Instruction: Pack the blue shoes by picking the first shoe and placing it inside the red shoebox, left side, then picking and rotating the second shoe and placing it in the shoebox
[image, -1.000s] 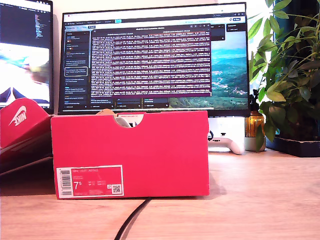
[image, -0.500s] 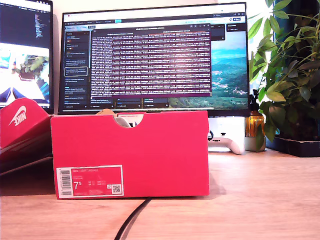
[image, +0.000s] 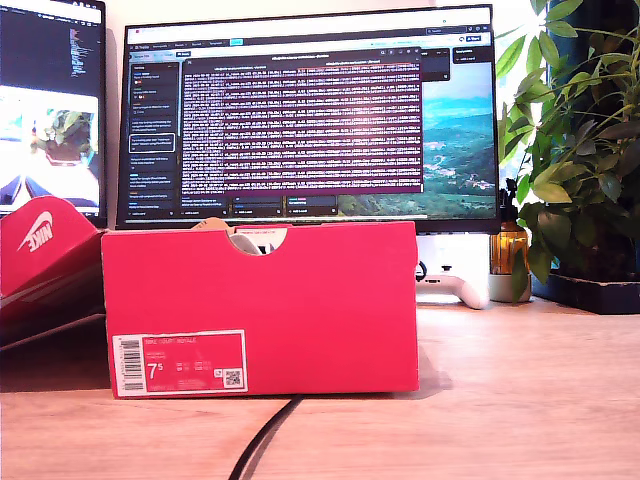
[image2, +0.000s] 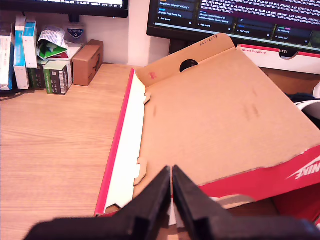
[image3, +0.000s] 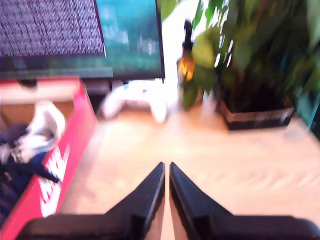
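The red shoebox (image: 260, 300) stands on the desk in the exterior view, with its white label at the lower left. Something white (image: 250, 241) shows through its half-round notch. Neither arm appears in that view. In the blurred second wrist view, a blue shoe (image3: 20, 150) with white parts lies inside the shoebox (image3: 67, 155). My second gripper (image3: 166, 167) is shut and empty above the bare desk beside the box. My first gripper (image2: 171, 172) is shut and empty, over the edge of the open box lid (image2: 210, 120).
The lid (image: 40, 250) with a white swoosh leans at the exterior view's left. A white game controller (image: 455, 285), an amber bottle (image: 508, 250) and a potted plant (image: 585, 150) stand at that view's right. A black cable (image: 265, 440) runs forward. Small boxes (image2: 55, 65) stand beyond the lid.
The shoebox and the desk items have not moved. Only the picture on the monitor at the exterior view's left and the text on the middle monitor have changed.
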